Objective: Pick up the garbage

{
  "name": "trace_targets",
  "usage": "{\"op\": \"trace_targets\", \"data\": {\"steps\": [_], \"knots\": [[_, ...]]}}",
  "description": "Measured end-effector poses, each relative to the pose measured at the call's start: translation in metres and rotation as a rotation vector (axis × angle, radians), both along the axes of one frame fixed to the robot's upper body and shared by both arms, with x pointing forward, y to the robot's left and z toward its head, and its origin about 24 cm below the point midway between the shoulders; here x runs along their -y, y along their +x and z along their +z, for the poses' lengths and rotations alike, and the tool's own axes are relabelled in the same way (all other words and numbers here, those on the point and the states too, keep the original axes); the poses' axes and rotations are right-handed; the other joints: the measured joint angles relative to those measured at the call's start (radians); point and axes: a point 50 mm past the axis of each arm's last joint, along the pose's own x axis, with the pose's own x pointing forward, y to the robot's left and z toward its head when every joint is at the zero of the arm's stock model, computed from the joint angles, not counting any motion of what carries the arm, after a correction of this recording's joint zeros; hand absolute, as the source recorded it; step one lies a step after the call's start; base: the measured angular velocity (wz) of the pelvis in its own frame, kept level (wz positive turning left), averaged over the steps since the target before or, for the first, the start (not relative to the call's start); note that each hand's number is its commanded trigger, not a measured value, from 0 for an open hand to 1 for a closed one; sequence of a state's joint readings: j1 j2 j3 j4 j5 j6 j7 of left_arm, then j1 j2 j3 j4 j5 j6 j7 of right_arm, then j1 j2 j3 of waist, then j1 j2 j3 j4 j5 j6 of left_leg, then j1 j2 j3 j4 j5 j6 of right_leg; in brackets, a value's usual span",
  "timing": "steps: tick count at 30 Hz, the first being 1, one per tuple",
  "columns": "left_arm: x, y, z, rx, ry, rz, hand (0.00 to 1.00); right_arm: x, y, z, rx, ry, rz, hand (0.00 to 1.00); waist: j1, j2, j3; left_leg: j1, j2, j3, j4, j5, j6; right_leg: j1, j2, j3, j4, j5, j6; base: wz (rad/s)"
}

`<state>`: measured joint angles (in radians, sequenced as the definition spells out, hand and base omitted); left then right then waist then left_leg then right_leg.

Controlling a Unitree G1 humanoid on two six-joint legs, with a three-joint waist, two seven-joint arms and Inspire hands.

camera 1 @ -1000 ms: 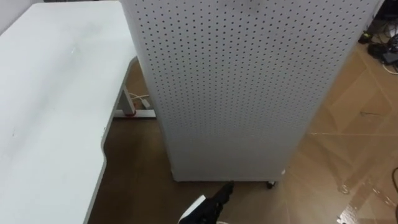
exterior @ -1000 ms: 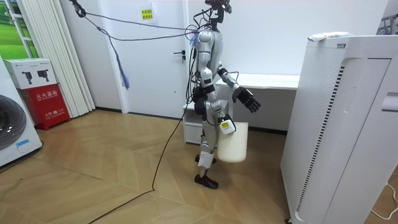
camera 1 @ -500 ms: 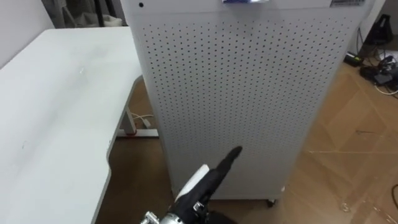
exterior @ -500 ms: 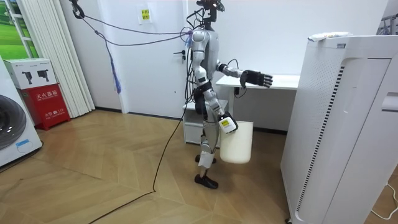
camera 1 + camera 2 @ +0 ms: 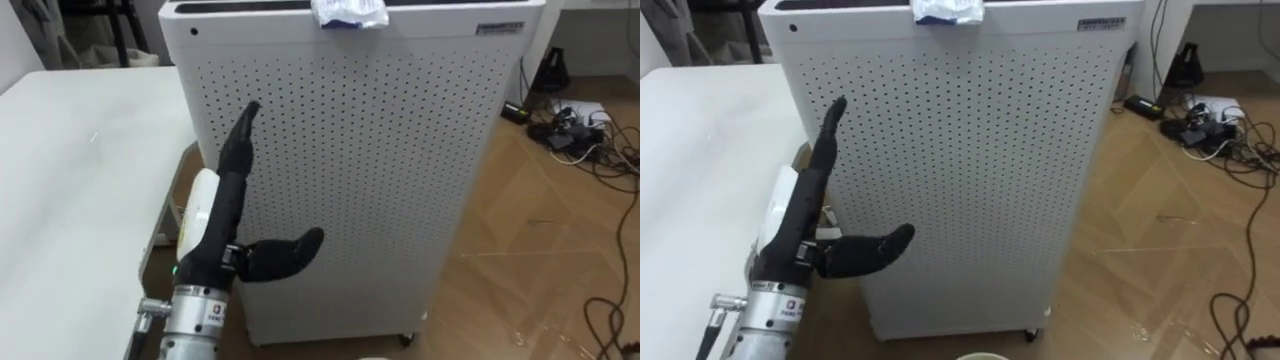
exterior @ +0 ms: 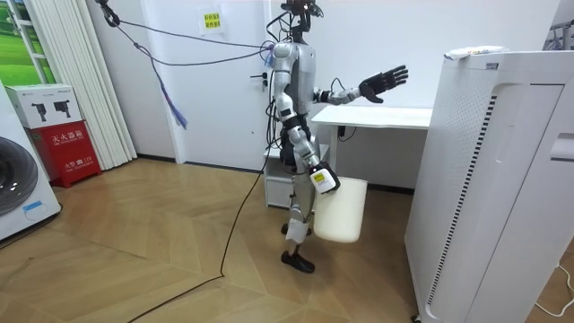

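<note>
Cannot make out a single readable word or number. Up and to the right of the left hand's [image 5: 222,215] raised fingertips [image 5: 248,112], on the top front edge of the white perforated cabinet [image 5: 400,180]: a narrow label strip [image 5: 500,27], dark print too small to read. In the room view, well behind the fingers, on the door: a yellow sign [image 6: 211,20], lettering blurred. Far from the fingers, near the room view's left edge: a red box [image 6: 70,148] with white characters, not legible, and on top of it a white box [image 6: 43,106] with a dark tool drawing and tiny print.
</note>
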<state>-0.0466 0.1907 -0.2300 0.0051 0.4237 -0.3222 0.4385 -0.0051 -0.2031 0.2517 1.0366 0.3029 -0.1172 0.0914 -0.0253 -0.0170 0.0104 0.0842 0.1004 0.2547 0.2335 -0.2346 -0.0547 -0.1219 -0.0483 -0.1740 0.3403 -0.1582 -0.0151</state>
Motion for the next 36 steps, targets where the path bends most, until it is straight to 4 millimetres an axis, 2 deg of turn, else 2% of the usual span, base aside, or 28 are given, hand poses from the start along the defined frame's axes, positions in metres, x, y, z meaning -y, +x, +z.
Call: {"op": "trace_targets", "data": {"steps": [1, 3, 4, 5, 6, 7, 8, 9, 10, 12, 13, 14, 15, 16, 17, 18, 19, 20, 22, 24, 28, 29, 30, 34, 35, 36], "knots": [[-0.001, 0.000, 0.001, 0.011, 0.013, 0.010, 0.00, 0.000, 0.000, 0.000, -0.001, 0.002, 0.005, 1.00, 0.002, 0.000, 0.0001, 0.000, 0.007, 0.008, 0.015, -0.008, -0.004, 0.000, 0.000, -0.008, 0.010, -0.007, -0.004, -0.34], [-0.007, 0.000, 0.003, 0.042, 0.065, 0.040, 0.00, -0.002, -0.004, -0.001, -0.010, 0.019, 0.013, 1.00, 0.011, -0.007, 0.0010, -0.023, 0.038, 0.023, 0.162, -0.037, -0.016, 0.003, 0.000, -0.032, 0.059, -0.046, -0.023, -0.52], [-0.009, 0.000, 0.003, 0.049, 0.076, 0.051, 0.00, -0.002, -0.004, -0.002, -0.012, 0.023, 0.015, 1.00, 0.012, -0.008, 0.0009, -0.039, 0.049, 0.021, 0.218, -0.037, -0.016, 0.008, 0.001, -0.034, 0.064, -0.053, -0.027, -0.57], [-0.013, 0.000, 0.006, 0.074, 0.094, 0.081, 0.00, -0.001, -0.006, -0.002, -0.011, 0.024, 0.019, 1.00, 0.010, 0.002, 0.0027, -0.076, 0.077, 0.007, 0.341, -0.035, -0.016, 0.021, 0.017, -0.023, 0.068, -0.060, -0.038, -0.53], [-0.015, 0.000, 0.010, 0.102, 0.102, 0.099, 0.00, 0.002, -0.009, -0.002, -0.014, 0.019, 0.023, 1.00, 0.010, 0.013, 0.0006, -0.121, 0.101, -0.023, 0.454, -0.021, -0.008, 0.035, 0.032, -0.001, 0.078, -0.069, -0.051, -0.50], [-0.015, 0.000, 0.012, 0.118, 0.104, 0.104, 0.00, 0.003, -0.010, -0.002, -0.018, 0.018, 0.023, 1.00, 0.011, 0.012, 0.0019, -0.147, 0.105, -0.046, 0.502, -0.006, 0.002, 0.038, 0.039, 0.011, 0.083, -0.072, -0.055, -0.37], [-0.016, -0.001, 0.016, 0.152, 0.104, 0.111, 0.00, 0.005, -0.013, -0.002, -0.024, 0.015, 0.023, 1.00, 0.010, 0.010, 0.0026, -0.193, 0.086, -0.103, 0.548, -0.008, 0.011, 0.042, 0.045, 0.032, 0.092, -0.087, -0.061, -0.17], [-0.015, -0.001, 0.019, 0.180, 0.098, 0.105, 0.00, 0.009, -0.016, -0.003, -0.030, 0.001, 0.007, 1.00, 0.004, 0.011, 0.0017, -0.240, 0.053, -0.128, 0.535, -0.023, 0.032, 0.046, 0.047, 0.040, 0.092, -0.094, -0.064, -0.16], [-0.015, -0.002, 0.019, 0.192, 0.093, 0.105, 0.00, 0.011, -0.018, -0.003, -0.035, -0.006, 0.003, 1.00, 0.008, 0.010, 0.0025, -0.261, 0.036, -0.133, 0.518, -0.024, 0.033, 0.049, 0.046, 0.045, 0.092, -0.098, -0.066, -0.31], [-0.015, -0.004, 0.022, 0.231, 0.088, 0.118, 0.00, 0.015, -0.021, -0.004, -0.051, -0.033, -0.015, 1.00, 0.044, 0.007, 0.0044, -0.334, -0.022, -0.140, 0.388, -0.015, 0.026, 0.061, 0.051, 0.075, 0.092, -0.108, -0.073, -0.60], [-0.016, -0.004, 0.023, 0.239, 0.089, 0.124, 0.00, 0.016, -0.022, -0.004, -0.055, -0.037, -0.018, 1.00, 0.048, 0.005, 0.0061, -0.345, -0.034, -0.143, 0.341, -0.005, 0.019, 0.069, 0.051, 0.079, 0.092, -0.113, -0.072, -0.41], [-0.017, -0.004, 0.025, 0.257, 0.101, 0.135, 0.00, 0.017, -0.025, -0.005, -0.065, -0.047, -0.025, 1.00, 0.052, 0.003, 0.0063, -0.364, -0.049, -0.151, 0.239, 0.033, 0.018, 0.076, 0.053, 0.082, 0.094, -0.128, -0.068, -0.21], [-0.019, -0.005, 0.027, 0.280, 0.119, 0.148, 0.00, 0.019, -0.027, -0.006, -0.074, -0.060, -0.032, 1.00, 0.060, 0.002, 0.0053, -0.373, -0.064, -0.173, 0.168, 0.095, 0.034, 0.088, 0.053, 0.094, 0.097, -0.144, -0.060, -0.25], [-0.020, -0.005, 0.028, 0.292, 0.133, 0.158, 0.00, 0.021, -0.028, -0.006, -0.078, -0.066, -0.032, 1.00, 0.068, 0.004, 0.0023, -0.371, -0.065, -0.180, 0.151, 0.123, 0.037, 0.091, 0.053, 0.101, 0.097, -0.150, -0.055, -0.34], [-0.022, -0.006, 0.033, 0.323, 0.158, 0.174, 0.00, 0.023, -0.027, -0.005, -0.080, -0.076, -0.027, 1.00, 0.075, 0.009, -0.0071, -0.357, -0.075, -0.179, 0.131, 0.159, 0.058, 0.095, 0.049, 0.110, 0.092, -0.159, -0.042, -0.42], [-0.024, -0.008, 0.039, 0.365, 0.174, 0.187, 0.00, 0.023, -0.027, -0.005, -0.078, -0.087, -0.020, 1.00, 0.082, 0.006, -0.0040, -0.342, -0.084, -0.176, 0.126, 0.186, 0.076, 0.105, 0.041, 0.111, 0.084, -0.164, -0.032, -0.39], [-0.024, -0.009, 0.041, 0.380, 0.179, 0.191, 0.00, 0.023, -0.027, -0.005, -0.082, -0.091, -0.017, 1.00, 0.086, 0.004, -0.0037, -0.340, -0.088, -0.175, 0.133, 0.188, 0.090, 0.112, 0.035, 0.103, 0.076, -0.167, -0.028, -0.23], [-0.025, -0.010, 0.044, 0.403, 0.196, 0.196, 0.00, 0.023, -0.028, -0.006, -0.087, -0.091, -0.012, 1.00, 0.084, -0.004, -0.0036, -0.336, -0.101, -0.174, 0.146, 0.175, 0.098, 0.126, 0.017, 0.083, 0.065, -0.174, -0.017, -0.05], [-0.025, -0.012, 0.048, 0.432, 0.224, 0.189, 0.00, 0.024, -0.027, -0.005, -0.084, -0.094, -0.020, 1.00, 0.086, -0.004, -0.0025, -0.336, -0.119, -0.171, 0.153, 0.147, 0.108, 0.134, -0.005, 0.074, 0.051, -0.181, -0.004, 0.00], [-0.024, -0.012, 0.050, 0.443, 0.228, 0.186, 0.00, 0.023, -0.027, -0.005, -0.083, -0.091, -0.020, 1.00, 0.083, -0.003, -0.0023, -0.335, -0.130, -0.171, 0.165, 0.125, 0.113, 0.138, -0.022, 0.056, 0.056, -0.190, 0.010, 0.00], [-0.022, -0.012, 0.056, 0.473, 0.238, 0.182, 0.00, 0.021, -0.027, -0.006, -0.087, -0.084, -0.017, 1.00, 0.083, 0.007, -0.0033, -0.331, -0.139, -0.171, 0.202, 0.078, 0.120, 0.164, -0.037, 0.032, 0.060, -0.197, 0.023, 0.02], [-0.021, -0.012, 0.057, 0.479, 0.240, 0.180, 0.00, 0.021, -0.028, -0.006, -0.090, -0.081, -0.016, 1.00, 0.082, 0.011, -0.0006, -0.322, -0.142, -0.171, 0.215, 0.062, 0.124, 0.173, -0.041, 0.031, 0.074, -0.200, 0.029, 0.00], [-0.021, -0.011, 0.058, 0.482, 0.241, 0.180, 0.00, 0.019, -0.027, -0.006, -0.092, -0.080, -0.010, 1.00, 0.086, 0.013, -0.0011, -0.309, -0.149, -0.169, 0.219, 0.047, 0.128, 0.172, -0.052, 0.026, 0.107, -0.207, 0.039, 0.00], [-0.019, -0.010, 0.062, 0.519, 0.300, 0.183, 0.00, 0.019, -0.024, -0.005, -0.078, -0.076, -0.006, 1.00, 0.090, 0.017, 0.0021, -0.284, -0.159, -0.152, 0.236, 0.002, 0.148, 0.128, -0.093, -0.006, 0.269, -0.206, 0.042, -0.04], [-0.018, -0.011, 0.065, 0.530, 0.306, 0.181, 0.00, 0.018, -0.023, -0.005, -0.076, -0.069, -0.005, 1.00, 0.085, 0.022, 0.0004, -0.279, -0.165, -0.152, 0.245, -0.010, 0.155, 0.124, -0.105, -0.017, 0.296, -0.201, 0.051, 0.00], [-0.016, -0.011, 0.069, 0.556, 0.315, 0.177, 0.00, 0.018, -0.024, -0.005, -0.077, -0.066, -0.005, 1.00, 0.086, 0.029, 0.0035, -0.272, -0.166, -0.154, 0.250, -0.021, 0.162, 0.123, -0.107, -0.018, 0.308, -0.193, 0.064, 0.00]]}}
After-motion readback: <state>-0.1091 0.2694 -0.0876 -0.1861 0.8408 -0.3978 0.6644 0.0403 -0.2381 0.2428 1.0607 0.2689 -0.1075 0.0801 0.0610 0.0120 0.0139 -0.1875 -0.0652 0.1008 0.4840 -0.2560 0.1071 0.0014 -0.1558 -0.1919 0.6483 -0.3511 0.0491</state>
